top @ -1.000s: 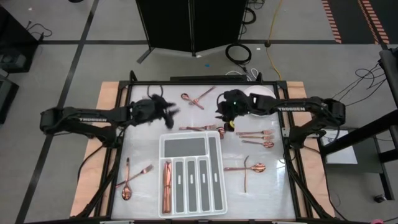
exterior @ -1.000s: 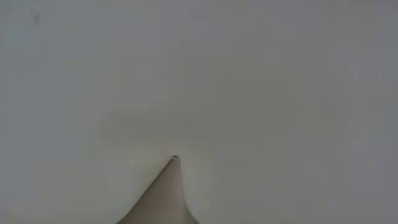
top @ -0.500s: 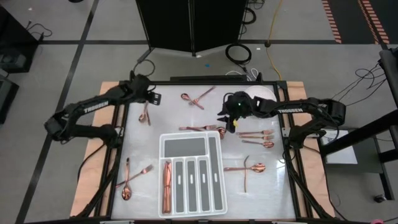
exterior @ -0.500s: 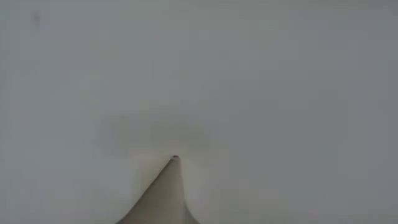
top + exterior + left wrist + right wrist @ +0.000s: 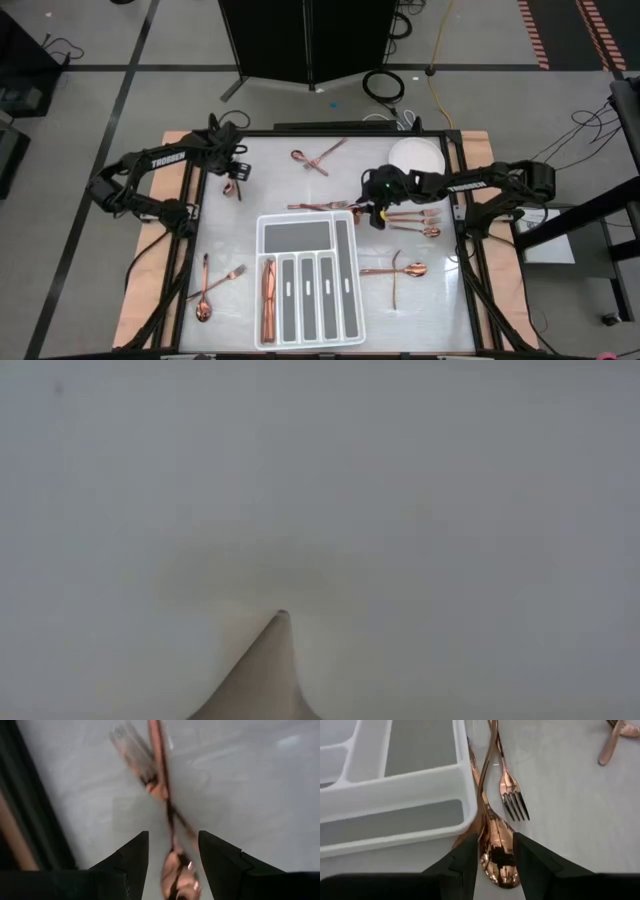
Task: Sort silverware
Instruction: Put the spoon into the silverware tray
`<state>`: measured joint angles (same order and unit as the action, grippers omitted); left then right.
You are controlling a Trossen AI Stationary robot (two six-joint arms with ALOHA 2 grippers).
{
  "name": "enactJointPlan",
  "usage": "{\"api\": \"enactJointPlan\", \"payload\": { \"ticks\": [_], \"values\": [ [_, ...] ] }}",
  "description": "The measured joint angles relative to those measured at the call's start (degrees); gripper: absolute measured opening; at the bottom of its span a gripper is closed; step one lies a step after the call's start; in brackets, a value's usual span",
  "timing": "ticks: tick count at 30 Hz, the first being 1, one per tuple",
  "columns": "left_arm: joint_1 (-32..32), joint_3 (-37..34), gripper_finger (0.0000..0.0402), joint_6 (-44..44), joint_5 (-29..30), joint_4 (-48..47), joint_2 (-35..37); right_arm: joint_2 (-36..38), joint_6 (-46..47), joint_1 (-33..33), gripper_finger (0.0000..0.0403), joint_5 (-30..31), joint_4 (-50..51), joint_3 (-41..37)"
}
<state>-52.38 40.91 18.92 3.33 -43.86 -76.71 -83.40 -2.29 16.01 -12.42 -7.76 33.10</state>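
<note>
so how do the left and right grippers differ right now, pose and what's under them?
Left gripper sits at the table's far left edge; right gripper is mid-table beside the white tray.
Left fingers straddle a small spoon with a clear gap on the left side only; right fingers sit close against the bowl of a larger spoon, next to a fork.
Shared: both point down at copper cutlery lying on the table, nothing lifted.
</note>
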Motion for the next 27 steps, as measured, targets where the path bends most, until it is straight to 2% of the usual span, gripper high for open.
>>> {"api": "enactJointPlan", "payload": {
  "ticks": [8,20,23,27],
  "values": [
    [0.0,0.0,0.0173,-1.3,1.2,0.4,-0.1,0.0,-0.4,0.0,0.0114,0.1,-3.3,-0.3],
    [1.0,-2.8,0.0171,-4.6,0.7,5.3,-5.5,0.0,0.1,0.0,0.0114,0.1,-3.6,-0.3],
    [1.1,-2.8,0.0150,-5.8,0.5,5.4,-5.7,0.0,0.1,0.0,0.0114,0.1,-3.5,-0.3],
    [1.1,-2.8,0.0096,-6.7,-0.3,5.6,-5.7,0.0,0.1,0.0,0.0114,0.1,-3.7,-0.3]
  ]
}}
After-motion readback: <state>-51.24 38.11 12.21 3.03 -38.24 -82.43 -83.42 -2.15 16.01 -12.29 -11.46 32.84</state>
